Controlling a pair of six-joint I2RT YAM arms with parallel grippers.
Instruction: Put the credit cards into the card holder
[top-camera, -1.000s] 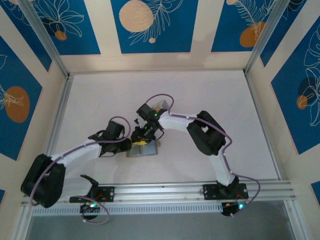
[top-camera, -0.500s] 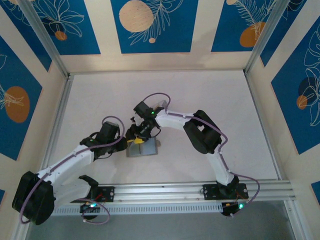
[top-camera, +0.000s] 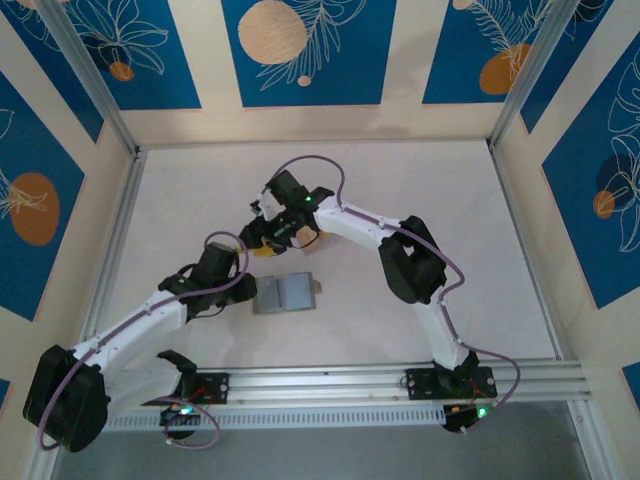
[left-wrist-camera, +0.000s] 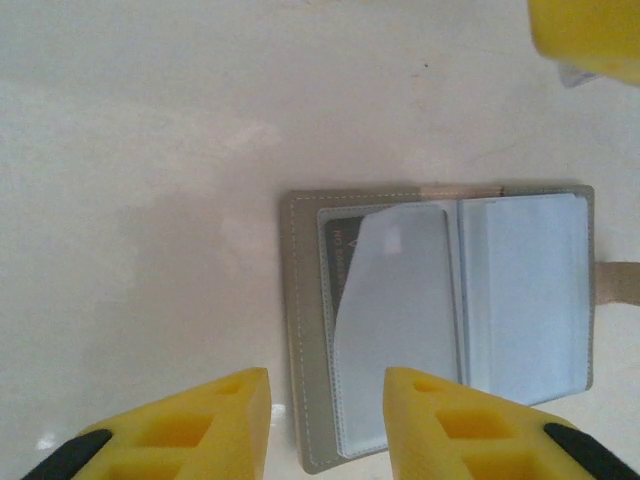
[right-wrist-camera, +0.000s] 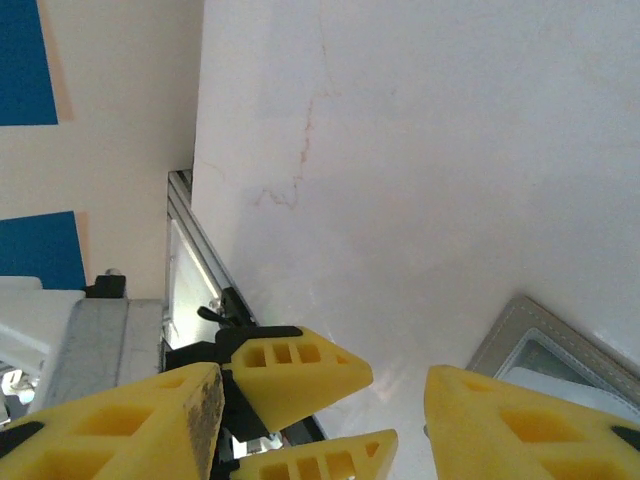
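Note:
The grey card holder (top-camera: 287, 293) lies open and flat on the white table, pale-blue pockets up. In the left wrist view the card holder (left-wrist-camera: 440, 330) has a black card (left-wrist-camera: 343, 262) tucked in its left pocket, mostly behind a pale-blue flap. My left gripper (left-wrist-camera: 325, 430) is open, its yellow fingers astride the holder's near-left corner; from above the left gripper (top-camera: 250, 288) sits just left of it. My right gripper (top-camera: 262, 243) is open and holds nothing, hovering beyond the holder's far-left corner. A tan patch (top-camera: 308, 241), perhaps a card, peeks out under the right arm.
The right wrist view shows the right gripper (right-wrist-camera: 320, 430) above bare table, the left gripper's fingers (right-wrist-camera: 300, 372) below it, and the holder's corner (right-wrist-camera: 535, 335) at right. The aluminium rail (top-camera: 320, 378) runs along the near edge.
The right gripper has drawn back from over the card holder toward the far left, leaving the open holder uncovered. The left arm has risen a little and is still moving slowly.

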